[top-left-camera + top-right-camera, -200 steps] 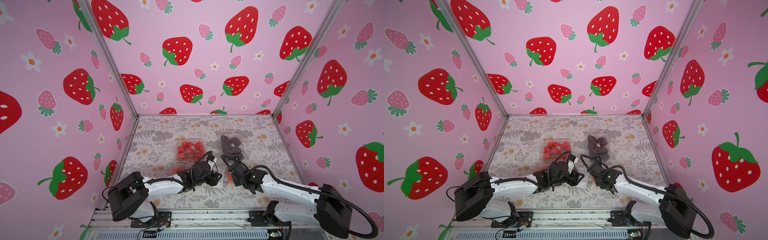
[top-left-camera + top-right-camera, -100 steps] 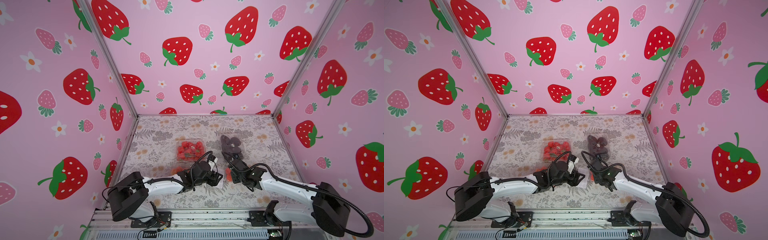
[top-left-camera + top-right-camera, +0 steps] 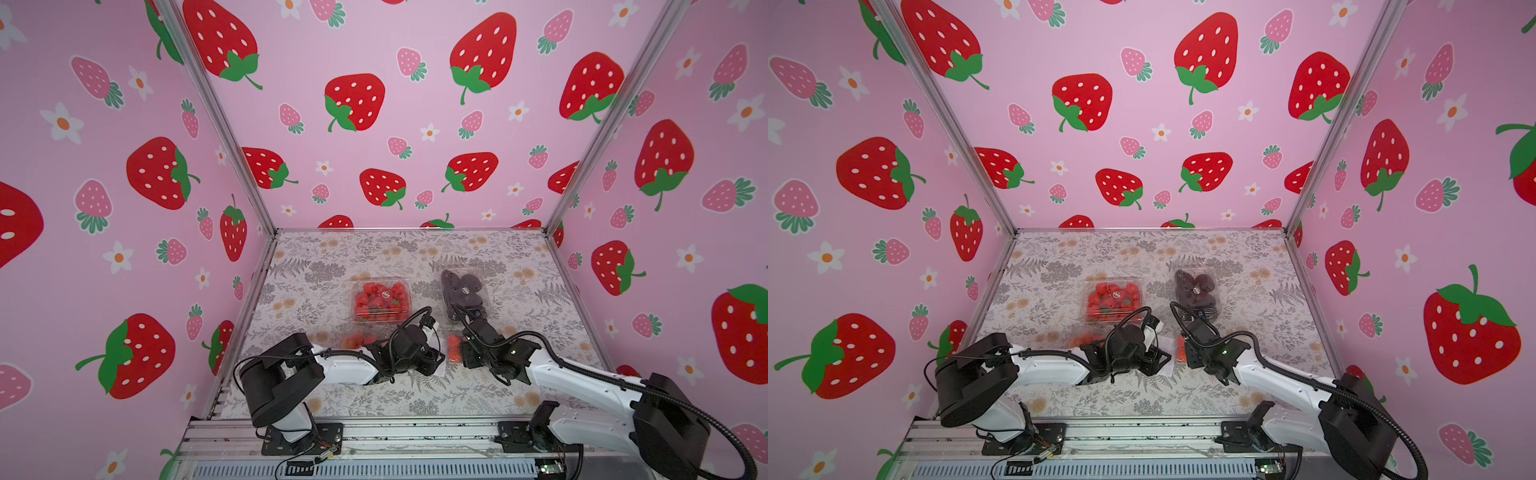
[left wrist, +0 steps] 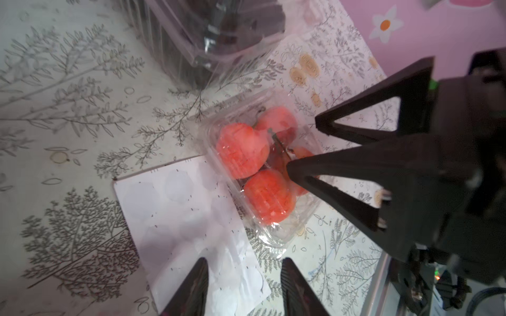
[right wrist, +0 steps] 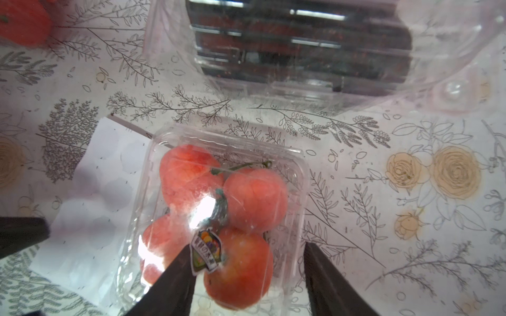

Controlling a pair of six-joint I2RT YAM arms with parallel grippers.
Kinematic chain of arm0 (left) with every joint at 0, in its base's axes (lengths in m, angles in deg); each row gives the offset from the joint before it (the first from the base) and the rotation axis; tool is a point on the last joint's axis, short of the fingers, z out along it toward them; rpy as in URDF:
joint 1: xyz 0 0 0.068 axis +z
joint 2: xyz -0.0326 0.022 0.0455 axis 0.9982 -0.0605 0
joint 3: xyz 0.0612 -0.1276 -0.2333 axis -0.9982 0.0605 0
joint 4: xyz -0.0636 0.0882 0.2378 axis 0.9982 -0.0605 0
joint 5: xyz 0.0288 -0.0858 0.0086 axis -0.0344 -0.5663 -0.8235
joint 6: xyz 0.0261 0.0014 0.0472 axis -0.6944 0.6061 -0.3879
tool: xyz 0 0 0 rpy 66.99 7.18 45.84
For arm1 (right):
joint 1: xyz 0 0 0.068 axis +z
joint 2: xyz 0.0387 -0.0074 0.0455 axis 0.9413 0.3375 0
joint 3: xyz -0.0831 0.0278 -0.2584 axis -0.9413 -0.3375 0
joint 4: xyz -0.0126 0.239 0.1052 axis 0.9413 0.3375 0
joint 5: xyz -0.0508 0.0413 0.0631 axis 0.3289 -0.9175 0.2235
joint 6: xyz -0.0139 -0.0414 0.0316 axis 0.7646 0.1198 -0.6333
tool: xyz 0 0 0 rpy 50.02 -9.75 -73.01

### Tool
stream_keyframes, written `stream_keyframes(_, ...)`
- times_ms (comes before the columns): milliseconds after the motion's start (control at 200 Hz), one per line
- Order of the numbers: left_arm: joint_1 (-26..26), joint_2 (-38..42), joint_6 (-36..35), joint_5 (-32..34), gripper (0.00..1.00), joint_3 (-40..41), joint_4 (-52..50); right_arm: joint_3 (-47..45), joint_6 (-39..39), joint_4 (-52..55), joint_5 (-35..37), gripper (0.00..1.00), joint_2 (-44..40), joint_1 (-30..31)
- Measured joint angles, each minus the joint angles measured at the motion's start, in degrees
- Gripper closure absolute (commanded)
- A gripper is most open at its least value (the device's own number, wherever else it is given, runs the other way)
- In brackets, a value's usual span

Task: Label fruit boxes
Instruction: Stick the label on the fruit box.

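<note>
Right gripper (image 5: 247, 246) has just sprung its jaws apart above the small clamshell of orange-red fruits (image 5: 246, 197), mid front edge of the table (image 3: 415, 399), leaving a fruit sticker (image 5: 205, 253) on its lid, so box likely labelled; left gripper (image 4: 244, 261), jaws apart, hovers over the sticker sheet (image 4: 186, 219).

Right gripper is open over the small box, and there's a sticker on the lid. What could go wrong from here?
1. The sticker sits right at one finger of the right gripper. If it clings there, pulling away may peel it off the small box.
2. The sticker sheet lies against that box, under the left gripper. A nudge from either arm could drag the sheet askew.
</note>
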Motion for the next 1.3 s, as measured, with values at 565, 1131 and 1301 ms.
stream_keyframes(565, 0.46, -6.14, 0.44, -0.04, 0.79, -5.81, 1.14, -11.78, -3.58, -17.55, -13.03, 0.21, -6.05, -7.02)
stream_keyframes(1131, 1.05, -7.06, 1.64, -0.55, 0.85, -5.95, 2.27, -13.94, -3.5, -26.95, -18.71, 0.16, -2.91, -9.68)
stream_keyframes(1301, 1.09, -7.06, 1.81, -0.68, 0.86, -5.81, 2.43, -14.14, -3.45, -28.02, -18.8, 0.14, -2.38, -9.84)
